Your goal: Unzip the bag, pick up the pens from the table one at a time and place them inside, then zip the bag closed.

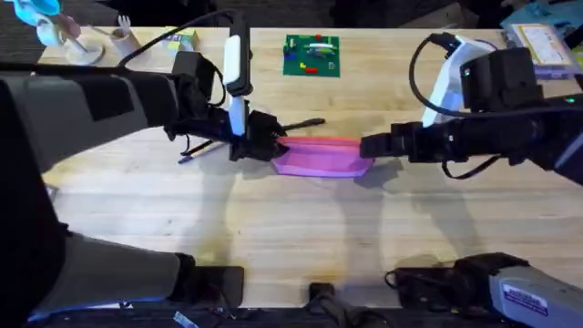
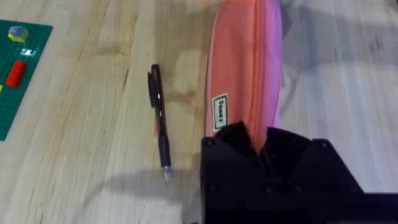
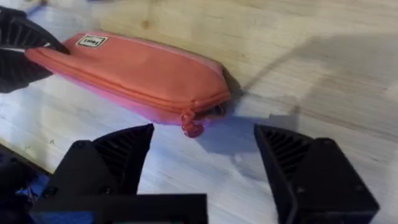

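Right gripper [image 3: 205,162]: our two black fingers stand wide apart at the near edge of the right wrist view, with bare wood between them; from overhead we see it [image 1: 372,146] just beside the pouch's right end, and we cannot tell whether it touches.
Left gripper [image 2: 264,152]: our fingers are pinched together on the left end of the bag, the fabric running straight into them; overhead it sits at [image 1: 271,146].
Bag [image 1: 323,157]: pink, held up off the table near its middle, long side running left to right; a small white label [image 2: 220,112] shows near the end we hold.
Zipper: its pull [image 3: 191,123] hangs at the right end; the seam looks closed along what we can see.
Pen [image 2: 159,121]: a dark one lies on the wood close beside the bag, apart from it.
Table [image 1: 301,246]: light planked wood; a green board [image 1: 311,55] with small coloured parts rests near the far edge.
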Controlling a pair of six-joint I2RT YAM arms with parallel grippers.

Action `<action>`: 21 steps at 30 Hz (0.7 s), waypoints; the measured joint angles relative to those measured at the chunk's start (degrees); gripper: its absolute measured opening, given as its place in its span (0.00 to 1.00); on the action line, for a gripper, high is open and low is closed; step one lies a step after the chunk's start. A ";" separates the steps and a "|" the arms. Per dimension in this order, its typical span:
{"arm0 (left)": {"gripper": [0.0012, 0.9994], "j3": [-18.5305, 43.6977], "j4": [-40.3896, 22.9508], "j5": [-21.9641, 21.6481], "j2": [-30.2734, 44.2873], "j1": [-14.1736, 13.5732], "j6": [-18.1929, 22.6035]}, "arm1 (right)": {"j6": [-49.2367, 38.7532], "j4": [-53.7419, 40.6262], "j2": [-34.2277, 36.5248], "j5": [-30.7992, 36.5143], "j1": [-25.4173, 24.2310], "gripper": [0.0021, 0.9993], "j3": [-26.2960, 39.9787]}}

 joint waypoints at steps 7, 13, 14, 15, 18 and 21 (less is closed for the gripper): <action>0.04 0.00 0.00 0.00 0.00 0.00 -0.01 | -0.15 0.62 1.82 -0.05 0.04 0.84 0.00; 0.04 0.00 0.00 0.02 0.00 0.00 0.00 | 0.13 1.34 3.05 -0.89 0.60 0.55 0.00; 0.04 0.00 0.00 0.02 0.00 0.00 0.01 | 0.23 1.39 3.06 -1.16 0.61 0.51 0.00; 0.04 0.00 0.02 0.02 0.00 0.00 0.01 | 0.24 1.51 3.10 -1.44 0.66 0.43 0.00; 0.04 0.00 0.05 0.04 0.00 0.00 0.01 | 0.36 1.93 3.12 -2.18 0.86 0.28 0.00; 0.04 0.00 0.17 0.04 0.00 0.00 0.01 | 0.27 2.29 3.14 -2.54 0.90 0.19 0.00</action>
